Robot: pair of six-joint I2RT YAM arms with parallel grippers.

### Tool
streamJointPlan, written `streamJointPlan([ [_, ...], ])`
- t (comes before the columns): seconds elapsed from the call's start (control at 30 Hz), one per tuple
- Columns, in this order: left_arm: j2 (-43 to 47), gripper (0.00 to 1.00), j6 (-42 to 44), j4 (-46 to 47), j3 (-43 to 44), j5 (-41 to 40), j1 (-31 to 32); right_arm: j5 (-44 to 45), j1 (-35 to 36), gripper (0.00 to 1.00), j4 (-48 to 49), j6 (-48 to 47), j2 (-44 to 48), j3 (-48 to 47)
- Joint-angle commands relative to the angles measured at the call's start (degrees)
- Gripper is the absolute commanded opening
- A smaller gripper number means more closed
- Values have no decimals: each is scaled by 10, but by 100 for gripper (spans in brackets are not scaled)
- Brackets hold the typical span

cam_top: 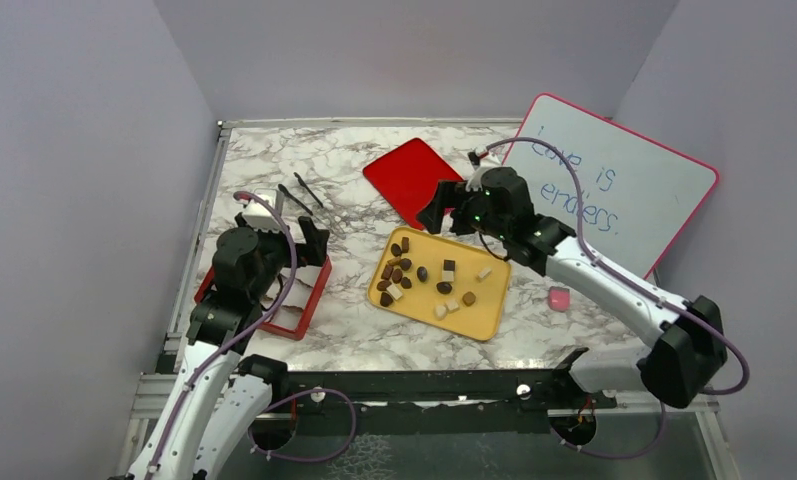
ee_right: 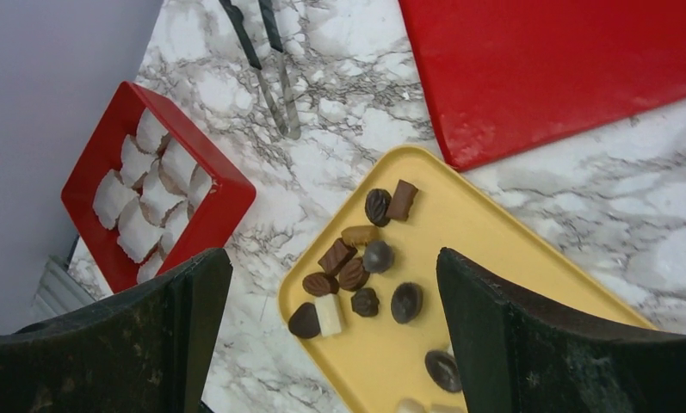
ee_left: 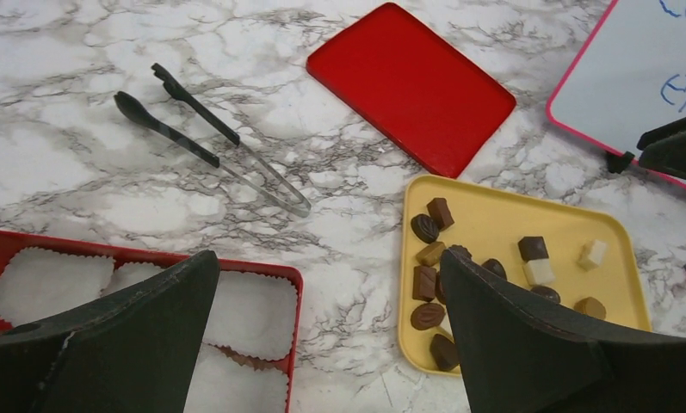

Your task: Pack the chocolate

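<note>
The chocolate (cam_top: 396, 270) is several small dark, tan and white pieces lying loose on a yellow tray (cam_top: 484, 305) at mid-table. A red box (cam_top: 299, 310) lined with white paper cups sits to the tray's left. My left gripper (cam_top: 309, 240) hovers open over the box's right side. In the left wrist view the left gripper (ee_left: 326, 258) has nothing between its fingers, with the box (ee_left: 262, 265) and the chocolate (ee_left: 434, 258) below. My right gripper (cam_top: 439, 212) hangs open above the tray's far corner. The right gripper (ee_right: 332, 255) is empty, above the chocolate (ee_right: 352, 274).
A flat red lid (cam_top: 409, 170) lies behind the tray. Black tongs (cam_top: 304, 195) rest on the marble at the back left. A whiteboard (cam_top: 614, 190) with writing leans at the right, and a pink eraser (cam_top: 558, 297) lies beside the tray's right edge.
</note>
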State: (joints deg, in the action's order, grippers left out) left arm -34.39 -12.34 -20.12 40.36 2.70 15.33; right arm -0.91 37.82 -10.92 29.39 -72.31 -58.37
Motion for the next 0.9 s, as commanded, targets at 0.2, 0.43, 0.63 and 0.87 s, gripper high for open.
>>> streamJointPlan([
  [0.2,58,99,-3,-42,20,-183,-11,-32,30,83,104,-84,-228,-131],
  [0.43,106,99,-18,-46,20,-238,-27,-14,85,79,158,-136,-392,-244],
  [0.63,97,99,-54,-44,11,-271,-28,5,107,76,134,-140,-498,-362],
  [0.87,-94,96,-144,-40,101,-264,-28,77,106,80,97,-139,-430,-347],
])
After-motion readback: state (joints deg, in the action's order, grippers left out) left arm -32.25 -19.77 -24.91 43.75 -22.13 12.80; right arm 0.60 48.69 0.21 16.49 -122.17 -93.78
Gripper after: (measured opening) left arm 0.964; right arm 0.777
